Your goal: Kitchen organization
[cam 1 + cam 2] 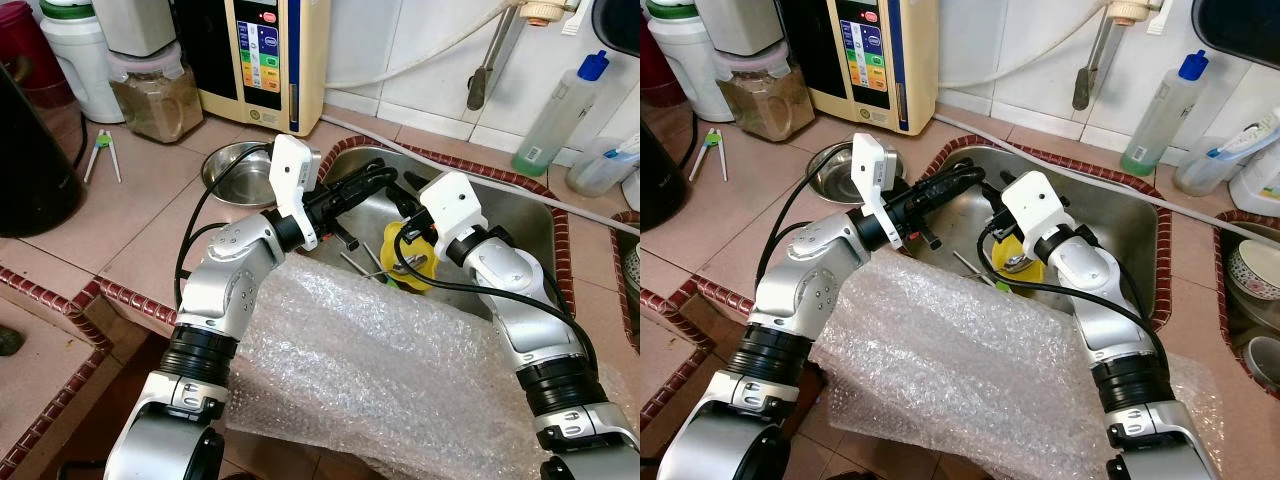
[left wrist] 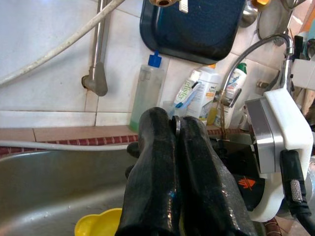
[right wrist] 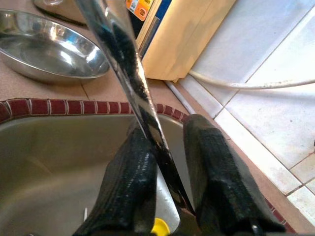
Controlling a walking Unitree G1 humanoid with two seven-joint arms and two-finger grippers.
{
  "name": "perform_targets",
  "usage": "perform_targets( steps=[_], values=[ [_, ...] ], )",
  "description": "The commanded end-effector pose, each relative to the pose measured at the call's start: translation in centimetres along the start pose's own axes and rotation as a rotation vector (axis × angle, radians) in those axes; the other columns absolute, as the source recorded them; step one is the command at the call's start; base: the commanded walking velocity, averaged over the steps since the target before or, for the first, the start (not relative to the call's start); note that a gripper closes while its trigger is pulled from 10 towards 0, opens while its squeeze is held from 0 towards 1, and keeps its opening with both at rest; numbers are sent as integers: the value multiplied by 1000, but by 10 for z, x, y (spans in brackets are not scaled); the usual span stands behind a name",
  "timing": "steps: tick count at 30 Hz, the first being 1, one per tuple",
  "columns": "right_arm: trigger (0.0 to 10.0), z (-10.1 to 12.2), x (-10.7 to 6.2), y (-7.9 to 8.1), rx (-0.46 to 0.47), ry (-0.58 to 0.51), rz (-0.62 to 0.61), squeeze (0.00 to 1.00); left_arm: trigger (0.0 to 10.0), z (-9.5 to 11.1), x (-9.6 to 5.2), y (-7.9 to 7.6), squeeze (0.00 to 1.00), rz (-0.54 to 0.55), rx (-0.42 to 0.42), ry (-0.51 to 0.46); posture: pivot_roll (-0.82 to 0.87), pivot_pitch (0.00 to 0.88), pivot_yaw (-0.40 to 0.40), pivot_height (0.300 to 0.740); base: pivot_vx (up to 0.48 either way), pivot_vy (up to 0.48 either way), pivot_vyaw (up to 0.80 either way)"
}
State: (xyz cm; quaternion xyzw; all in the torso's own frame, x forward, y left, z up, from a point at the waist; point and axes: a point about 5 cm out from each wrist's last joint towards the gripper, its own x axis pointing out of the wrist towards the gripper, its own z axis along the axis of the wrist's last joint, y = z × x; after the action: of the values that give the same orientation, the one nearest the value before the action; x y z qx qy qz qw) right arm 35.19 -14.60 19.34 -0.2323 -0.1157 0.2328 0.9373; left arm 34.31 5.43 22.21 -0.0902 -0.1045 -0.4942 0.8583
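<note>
Bubble wrap [image 1: 400, 380] drapes the counter edge nearest the camera, running under both arms at 6 o'clock.

Both grippers are over the steel sink [image 1: 525, 225].
- Left gripper [image 1: 375, 180]: fingers pressed together, pinching a thin metal piece edge-on [image 2: 176, 124]; can't tell what it is.
- Right gripper [image 1: 405, 215]: fingers slightly apart with a long shiny metal utensil handle [image 3: 130, 83] running between them. It looks held, though contact is only clear on one finger.

Sink contents: yellow flower-shaped dish [image 1: 412, 265] below the right gripper, and a couple of loose metal utensils [image 1: 358, 262] on the sink floor at its 9 o'clock.

Empty steel bowl [image 1: 238, 172] sits on the tile counter at the sink's 9 o'clock. Jar of brown granules [image 1: 155, 100] is further out at 10 o'clock.

Progress, as a judgement: early to middle. Utensils are being lifted out, but the dish and loose cutlery are still in the sink and nothing is visibly sorted.
</note>
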Motion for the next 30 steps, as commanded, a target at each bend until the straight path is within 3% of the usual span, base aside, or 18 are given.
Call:
perform_targets(
  steps=[1,8,11,12,13,14,15,17,18,19,20,25,30],
  values=[
    [0,2,-1,-6,2,-7,-20,0,0,-2,-1,1,0,12,35,19,-26,101,-21,740,0,0,0],
    [0,0,-5,-8,-2,0,-20,0,0,-7,1,-1,0,8,47,31,-37,105,-20,740,0,0,0],
    [0,0,-4,-7,1,2,-19,0,39,-10,0,-1,0,0,97,60,-32,107,-20,740,0,0,0],
    [0,0,-4,-7,5,1,-18,0,1529,-11,-1,-1,0,-2,100,62,-28,107,-21,740,0,0,0],
    [0,0,-2,-6,32,-2,-24,0,4078,-11,-1,-1,0,-5,95,63,-25,108,-20,740,0,0,0],
    [0,4,1,-7,112,-22,-37,0,9529,-12,-2,0,0,8,101,71,-24,110,-18,740,0,0,0],
    [0,5,3,-8,125,-29,-37,0,10000,-13,-3,1,0,13,105,75,-22,110,-16,740,0,0,0],
    [0,9,9,-8,58,-32,-8,0,10000,-16,-5,3,0,14,117,95,-19,111,-16,740,0,0,0],
    [0,10,11,-8,51,-31,-4,0,10000,-17,-6,4,286,15,107,104,-16,109,-17,740,0,0,0],
    [0,10,11,-8,51,-31,-4,0,10000,-17,-6,4,286,15,107,104,-16,109,-17,740,0,0,0],
    [0,9,14,-8,53,-29,-1,0,10000,-20,-8,4,1000,7,97,119,-10,111,-18,740,0,0,0],
    [0,3,19,-6,52,-4,15,0,10000,-23,-15,8,1000,24,126,148,-3,115,-17,740,0,0,0],
    [0,-10,20,-15,58,52,-17,0,10000,-28,-25,3,1000,-18,126,188,0,122,-8,740,0,0,0]
  ],
)
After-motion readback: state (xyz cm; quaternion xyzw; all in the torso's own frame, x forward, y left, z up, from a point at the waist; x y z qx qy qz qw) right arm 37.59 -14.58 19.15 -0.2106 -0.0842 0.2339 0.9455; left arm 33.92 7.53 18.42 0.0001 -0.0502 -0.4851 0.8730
